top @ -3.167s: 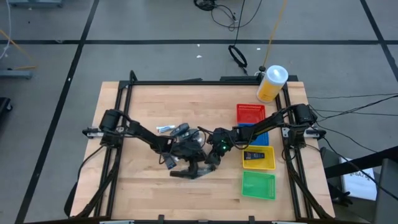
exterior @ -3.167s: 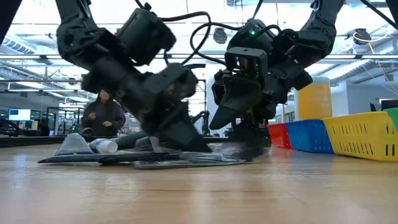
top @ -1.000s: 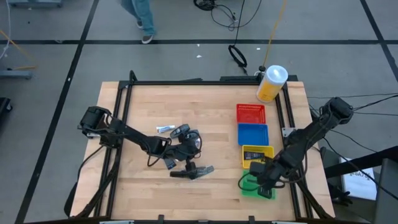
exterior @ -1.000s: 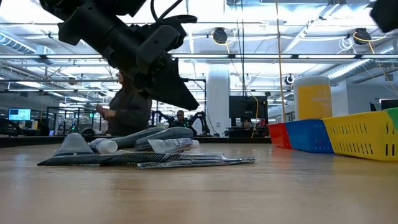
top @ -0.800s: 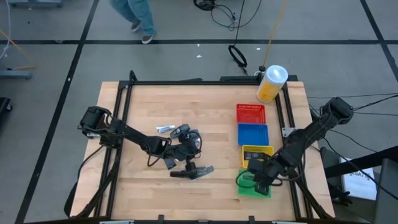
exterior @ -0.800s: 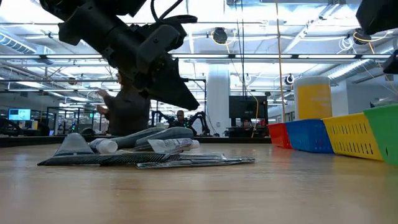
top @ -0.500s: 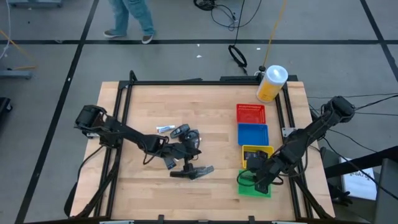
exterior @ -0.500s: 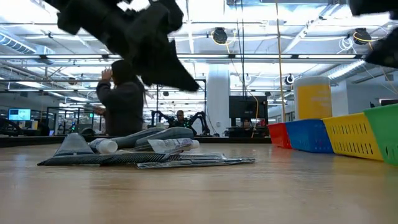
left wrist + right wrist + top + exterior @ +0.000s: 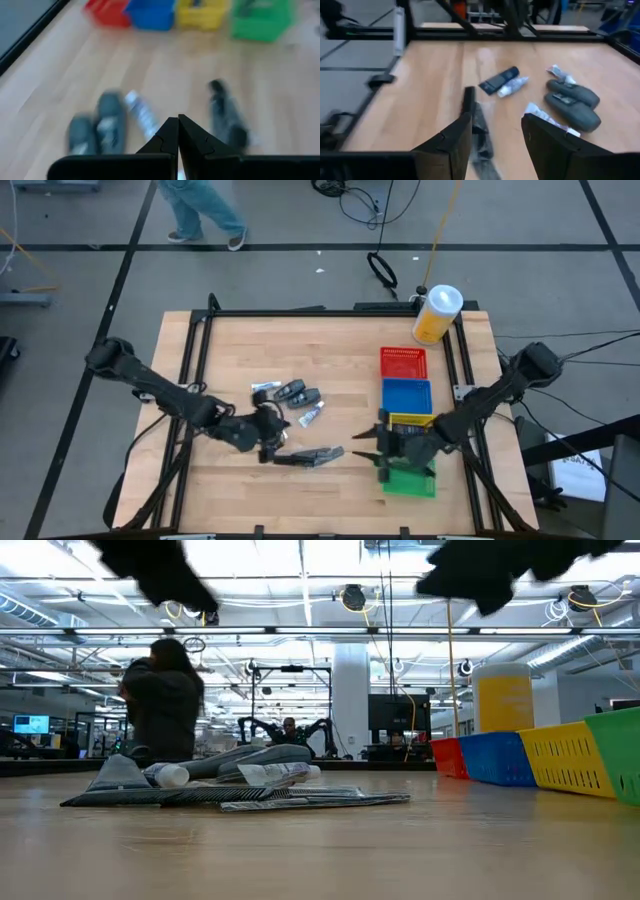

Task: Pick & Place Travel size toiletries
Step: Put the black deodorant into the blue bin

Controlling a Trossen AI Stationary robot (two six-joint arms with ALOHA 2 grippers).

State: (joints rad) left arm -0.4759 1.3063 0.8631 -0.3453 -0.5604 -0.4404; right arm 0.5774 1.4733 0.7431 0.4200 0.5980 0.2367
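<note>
Room: an open workshop with ceiling lights; a person (image 9: 160, 705) stands beyond the wooden surface (image 9: 230, 350), another walks the floor above it in the high view.
Toiletries: a small cluster of travel size toiletries (image 9: 290, 395) lies left of the surface's centre, clear of the right arm only.
Count: about six pieces can be told apart in the high view; more may overlap.
Long axes: two dark grey tubes (image 9: 296, 393) lie side by side, running left-right; a pale tube (image 9: 311, 416) tilts diagonally; a flat dark sachet (image 9: 310, 457) stretches left-right nearer the front edge.
Baskets: four in a column at right — red (image 9: 403, 362), blue (image 9: 407, 395), yellow (image 9: 408, 420), green (image 9: 410, 481).
Canister: one yellow canister (image 9: 436, 315), white lid, upright at the far right corner.
Left gripper (image 9: 268, 438): fingers pressed together, holding nothing, poised just left of the sachet.
Right gripper (image 9: 368, 448): fingers spread, empty, beside the green basket, pointing towards the cluster.
</note>
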